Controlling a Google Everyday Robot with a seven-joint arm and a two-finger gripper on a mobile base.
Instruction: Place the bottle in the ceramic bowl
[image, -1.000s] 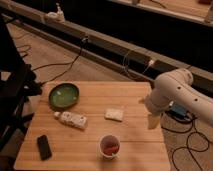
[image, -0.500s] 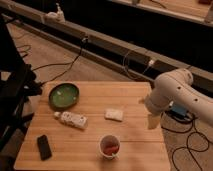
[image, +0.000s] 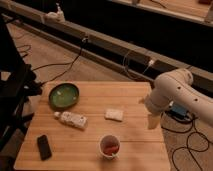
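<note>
Zero change since before, bottle (image: 71, 119) lying near bowl (image: 64, 95), gripper (image: 152, 121) hanging at table (image: 131, 96) right edge, grip state unclear.

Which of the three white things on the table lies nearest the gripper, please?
The flat white block: it lies closest to the gripper, which hangs at the right edge of the table; the white cup stands nearer the front, the bottle farther left.

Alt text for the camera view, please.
The robot's tool hangs at the right edge of the wooden table, far from the bottle lying near the green ceramic bowl. A white block and a cup sit between.
</note>
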